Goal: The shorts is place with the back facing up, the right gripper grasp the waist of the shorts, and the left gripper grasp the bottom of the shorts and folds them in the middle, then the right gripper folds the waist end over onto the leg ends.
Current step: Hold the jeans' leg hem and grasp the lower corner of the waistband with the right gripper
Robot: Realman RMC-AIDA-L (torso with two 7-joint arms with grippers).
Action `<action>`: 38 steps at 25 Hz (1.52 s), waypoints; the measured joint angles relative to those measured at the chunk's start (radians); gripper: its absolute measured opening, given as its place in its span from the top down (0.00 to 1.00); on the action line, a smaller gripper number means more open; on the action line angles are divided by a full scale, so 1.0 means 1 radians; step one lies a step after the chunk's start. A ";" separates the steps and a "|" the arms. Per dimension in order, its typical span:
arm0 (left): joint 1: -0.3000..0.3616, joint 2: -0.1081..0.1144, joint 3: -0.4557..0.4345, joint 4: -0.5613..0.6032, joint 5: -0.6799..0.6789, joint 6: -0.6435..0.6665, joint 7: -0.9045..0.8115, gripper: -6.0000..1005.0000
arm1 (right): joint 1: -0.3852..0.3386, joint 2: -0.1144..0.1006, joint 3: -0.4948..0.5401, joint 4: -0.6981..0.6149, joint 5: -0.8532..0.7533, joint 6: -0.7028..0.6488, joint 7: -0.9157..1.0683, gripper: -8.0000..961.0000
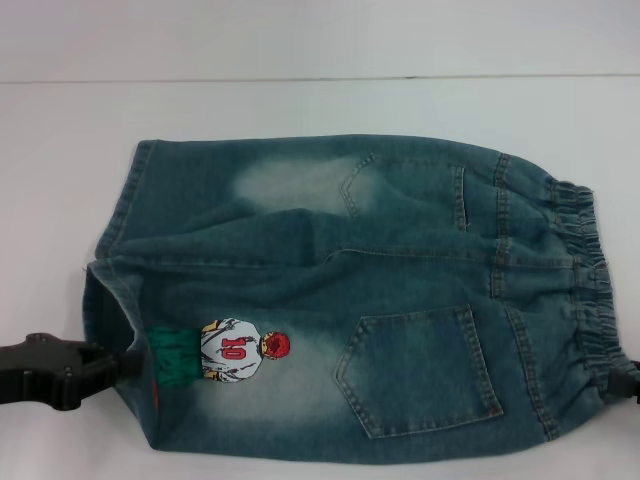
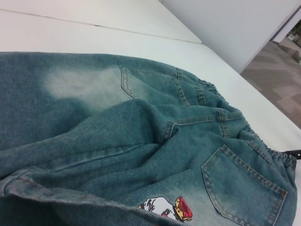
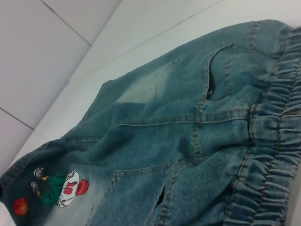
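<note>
Soft, thick denim shorts (image 1: 350, 300) lie flat between your grippers, so pinch the near leg hem where the left gripper (image 1: 60, 372) sits and the stretchy waist by the right gripper (image 1: 630, 378), with the left nearly closed, though you cannot tell how wide the right stands.

Blue-green faded denim shorts (image 1: 400, 290): woven cotton-like cloth, matt, with pale bleached patches and raised double stitching along seams and pockets. Gathered elastic waistband (image 1: 590, 290), right of the head frame: puckered, ribbed cloth. Embroidered cartoon patch with red "10" (image 1: 235, 352), lower centre: dense thread, slightly glossier than the denim. White flat tabletop (image 1: 300, 110): smooth, hard, faintly satin. Black left gripper (image 1: 60, 372), lower left: moulded plastic, matt, smooth. Pale panelled wall (image 3: 42, 56), upper left of the right wrist frame: smooth, low sheen.
</note>
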 joint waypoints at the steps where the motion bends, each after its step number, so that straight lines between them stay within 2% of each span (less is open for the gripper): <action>1: 0.000 0.000 0.000 0.000 0.000 0.000 0.000 0.93 | 0.003 0.000 0.000 0.000 -0.003 0.000 0.001 0.03; 13: -0.002 0.000 0.000 -0.003 0.000 0.000 0.000 0.93 | 0.027 0.000 -0.011 -0.009 -0.042 -0.014 0.030 0.03; 23: -0.001 0.002 0.000 -0.005 0.000 0.001 0.000 0.93 | 0.019 -0.002 0.012 -0.040 -0.057 -0.041 0.040 0.04; 30: 0.000 0.002 0.000 -0.006 0.000 -0.001 0.000 0.93 | 0.043 0.008 0.013 -0.040 -0.061 -0.048 0.032 0.05; 38: -0.003 0.002 0.000 -0.006 0.000 -0.001 0.000 0.93 | 0.051 0.002 0.006 -0.041 -0.095 -0.045 0.057 0.05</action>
